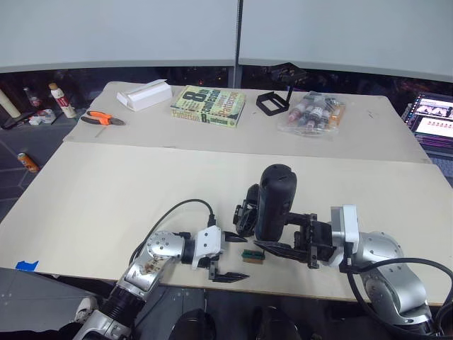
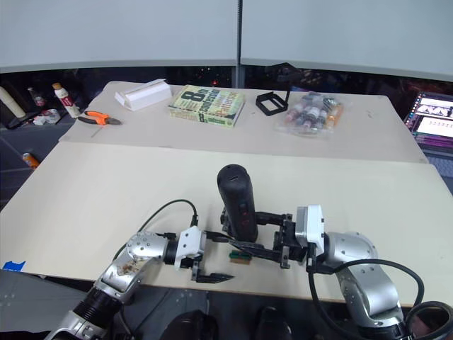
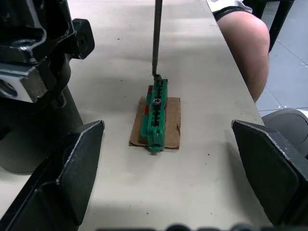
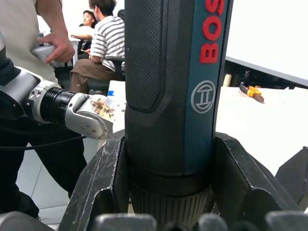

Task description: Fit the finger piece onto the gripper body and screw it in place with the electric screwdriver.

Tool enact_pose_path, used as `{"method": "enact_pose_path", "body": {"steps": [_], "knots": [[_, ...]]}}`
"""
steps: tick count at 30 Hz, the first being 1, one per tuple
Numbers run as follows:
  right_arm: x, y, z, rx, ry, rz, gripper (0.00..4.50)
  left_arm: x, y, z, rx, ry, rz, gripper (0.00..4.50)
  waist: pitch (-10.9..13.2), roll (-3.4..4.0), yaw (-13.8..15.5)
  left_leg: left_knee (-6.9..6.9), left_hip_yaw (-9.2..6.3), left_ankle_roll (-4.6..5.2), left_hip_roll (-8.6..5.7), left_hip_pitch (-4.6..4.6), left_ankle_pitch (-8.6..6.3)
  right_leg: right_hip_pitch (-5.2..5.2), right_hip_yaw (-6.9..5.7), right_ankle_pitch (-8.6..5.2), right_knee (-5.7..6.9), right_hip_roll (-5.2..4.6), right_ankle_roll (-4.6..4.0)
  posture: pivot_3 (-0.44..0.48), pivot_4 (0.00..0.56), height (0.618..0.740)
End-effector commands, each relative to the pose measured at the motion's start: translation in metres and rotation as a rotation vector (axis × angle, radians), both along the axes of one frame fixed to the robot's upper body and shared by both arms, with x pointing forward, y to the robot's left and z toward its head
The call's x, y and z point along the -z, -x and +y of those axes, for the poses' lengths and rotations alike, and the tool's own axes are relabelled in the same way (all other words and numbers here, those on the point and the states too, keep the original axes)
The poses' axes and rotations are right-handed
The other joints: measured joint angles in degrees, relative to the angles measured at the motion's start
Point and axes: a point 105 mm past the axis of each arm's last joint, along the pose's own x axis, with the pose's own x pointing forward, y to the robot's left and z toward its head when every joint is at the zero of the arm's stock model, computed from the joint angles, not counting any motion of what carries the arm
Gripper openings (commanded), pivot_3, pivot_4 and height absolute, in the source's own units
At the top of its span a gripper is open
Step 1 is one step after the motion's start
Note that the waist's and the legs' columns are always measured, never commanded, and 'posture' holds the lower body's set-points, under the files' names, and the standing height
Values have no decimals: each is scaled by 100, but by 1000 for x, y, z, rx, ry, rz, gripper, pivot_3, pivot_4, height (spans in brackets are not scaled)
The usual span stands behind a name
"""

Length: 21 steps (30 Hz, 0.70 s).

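Note:
My right gripper (image 1: 281, 239) is shut on the electric screwdriver (image 1: 276, 200), a thick black tool that stands upright near the table's front edge. Its thin metal bit (image 3: 156, 38) comes down onto a screw on top of a small green-and-tan block (image 3: 157, 117). My left gripper (image 1: 241, 258) is open, and its fingers (image 3: 72, 178) stand on either side of that block without touching it. The gripper body (image 3: 33, 62), a black block with a round base, stands just behind and left of the screwdriver. The finger piece is on the gripper body.
At the table's far side lie a book (image 1: 208, 106), a white box (image 1: 144, 95), orange pliers (image 1: 101, 118), a black frame (image 1: 272, 103) and a bag of small bottles (image 1: 311, 113). A person's knee (image 3: 245, 43) is beside the front edge. People sit in the background (image 4: 103, 43).

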Motion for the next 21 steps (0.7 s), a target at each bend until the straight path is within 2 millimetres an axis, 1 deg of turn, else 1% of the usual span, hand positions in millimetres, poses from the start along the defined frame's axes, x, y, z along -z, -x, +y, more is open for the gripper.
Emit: {"method": "enact_pose_path", "body": {"steps": [1, 8, 21], "knots": [[-11, 3, 2, -9, -23, -72, 1922, 3, 7, -5, 20, -1, 20, 4500, 0, 0, -1, 0, 0, 0, 0, 0, 0, 0, 0, 0, 0, 0, 0, 0, 150, 740], [-9, 4, 3, -23, -13, -52, 1922, 0, 7, -5, 18, -1, 19, 4500, 0, 0, -7, 0, 0, 0, 0, 0, 0, -1, 0, 0, 0, 1, 0, 0, 150, 740], [-9, 7, 4, -32, -14, -54, 1922, -3, 8, -6, 15, -1, 25, 4500, 0, 0, -19, 0, 0, 0, 1, 0, 0, -1, 0, 0, 0, 1, 0, 0, 150, 740]]}}
